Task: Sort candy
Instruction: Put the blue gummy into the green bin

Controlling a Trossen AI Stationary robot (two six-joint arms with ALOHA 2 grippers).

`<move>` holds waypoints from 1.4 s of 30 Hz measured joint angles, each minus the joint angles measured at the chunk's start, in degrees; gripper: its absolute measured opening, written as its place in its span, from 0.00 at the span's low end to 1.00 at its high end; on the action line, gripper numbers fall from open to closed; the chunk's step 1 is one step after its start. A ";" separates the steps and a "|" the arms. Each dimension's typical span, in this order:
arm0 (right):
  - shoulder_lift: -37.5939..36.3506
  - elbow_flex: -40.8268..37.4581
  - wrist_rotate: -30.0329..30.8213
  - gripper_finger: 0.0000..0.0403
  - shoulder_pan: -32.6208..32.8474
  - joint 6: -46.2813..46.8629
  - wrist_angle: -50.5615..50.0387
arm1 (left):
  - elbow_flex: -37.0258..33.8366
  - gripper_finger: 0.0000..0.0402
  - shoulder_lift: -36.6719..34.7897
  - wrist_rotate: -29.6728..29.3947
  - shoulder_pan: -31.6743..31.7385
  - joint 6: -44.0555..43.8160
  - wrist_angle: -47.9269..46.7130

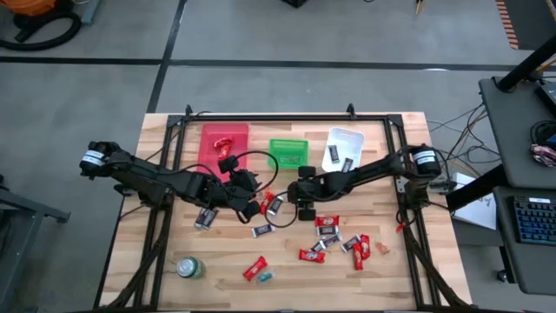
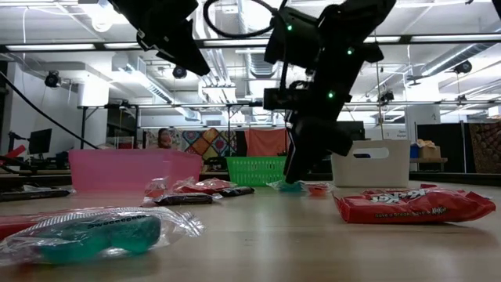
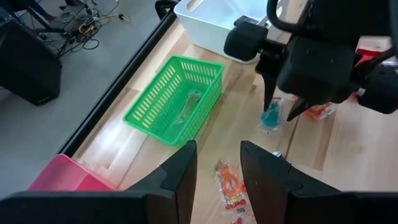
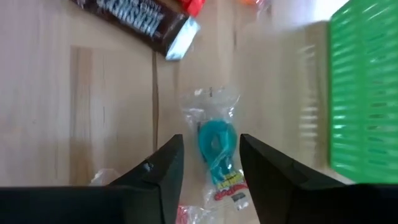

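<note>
Right claw (image 4: 210,168) is down over a teal candy (image 4: 216,144) on the tabletop (image 4: 93,99), just beside the green basket (image 4: 367,93). The candy sits between the fingers, its clear wrapper running lengthwise along them, so closing should pinch it across the narrow side. Jaws are partly open with the gap wider than the candy, nothing gripped yet. Left claw (image 3: 217,163) hangs nearby, partly open and empty, farther from the teal candy than the right.
</note>
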 joint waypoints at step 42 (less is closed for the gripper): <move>-12.96 5.27 -5.32 0.02 -11.40 -7.10 -2.06 | -0.09 0.27 -0.02 -1.44 0.00 0.21 -0.34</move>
